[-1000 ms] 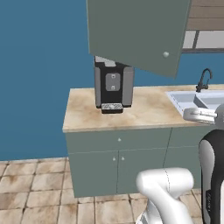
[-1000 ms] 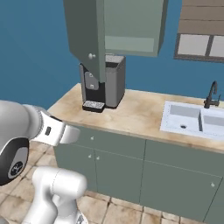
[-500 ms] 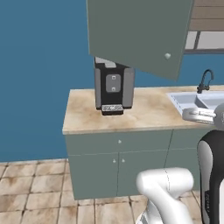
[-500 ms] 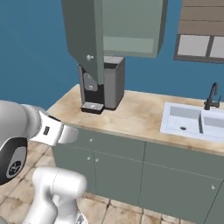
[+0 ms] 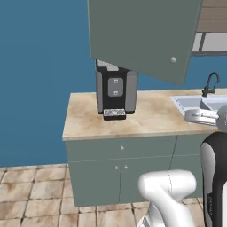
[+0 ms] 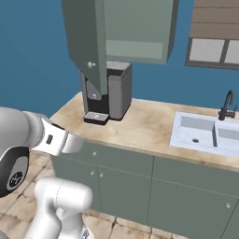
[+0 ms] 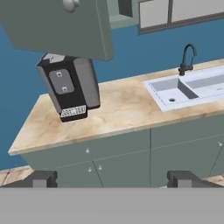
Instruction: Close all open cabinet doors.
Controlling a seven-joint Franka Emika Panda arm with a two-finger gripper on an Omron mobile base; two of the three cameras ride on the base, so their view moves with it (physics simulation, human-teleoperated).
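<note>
One cabinet door hangs swung wide open over the counter, a flat grey-green panel with a round silver knob near its lower corner. From the right base view the cabinet door is seen nearly edge-on, with the open cabinet behind it. In the hand view the door and its knob fill the upper left. My gripper is open and holds nothing. It sits low and well back from the counter, far below the door.
A black and grey coffee machine stands on the beige counter right under the open door. A white sink with a dark faucet lies to the right. A blue wall runs behind and a window sits upper right.
The whole picture has shifted very slightly, so the camera moved a little. The door hangs open as before and the gripper stays open.
</note>
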